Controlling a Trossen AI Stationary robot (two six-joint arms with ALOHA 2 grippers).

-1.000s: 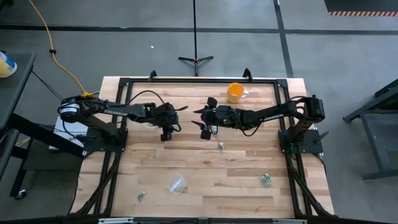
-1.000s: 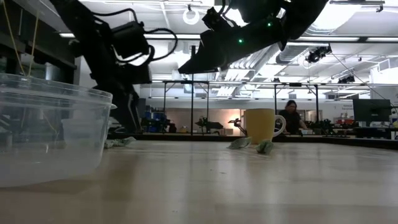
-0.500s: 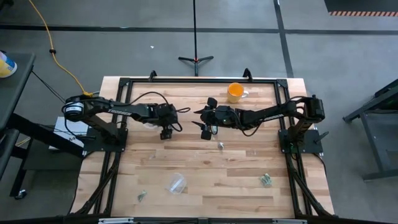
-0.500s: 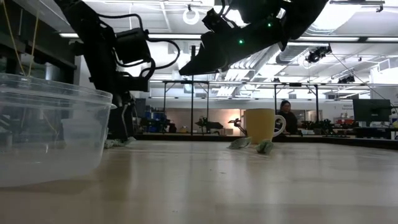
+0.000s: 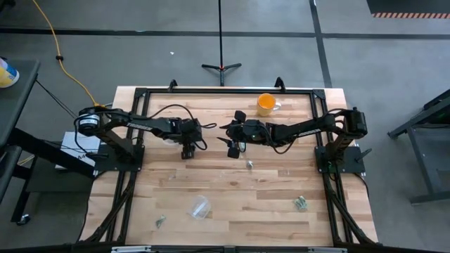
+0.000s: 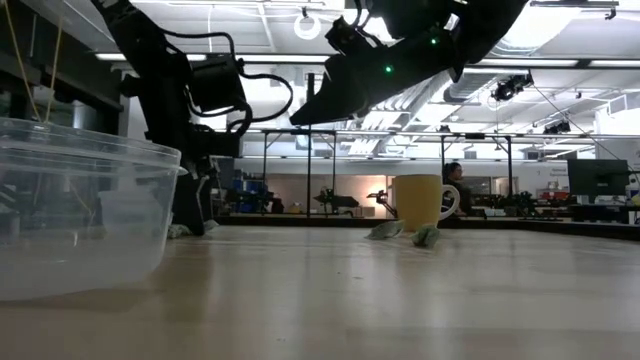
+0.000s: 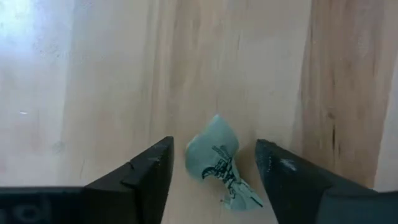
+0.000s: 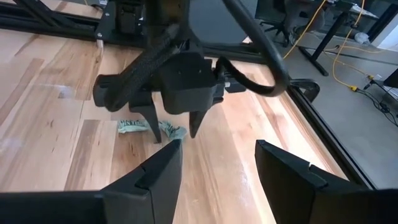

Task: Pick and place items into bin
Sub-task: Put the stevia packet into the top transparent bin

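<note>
Where the left pincer (image 7: 211, 180) straddles it fingers apart, crumpled pale-green item (image 7: 219, 163), dark print, on wood.

Wooden slatted table (image 5: 232, 204), black frame along its edges. On it: orange mug (image 5: 266, 104) near the far edge; clear plastic bin (image 5: 200, 206) towards the near edge; small silvery grey-green pieces at centre (image 5: 249, 164), near left (image 5: 160, 221), near right (image 5: 301, 203) and left-centre (image 7: 221, 167).
</note>
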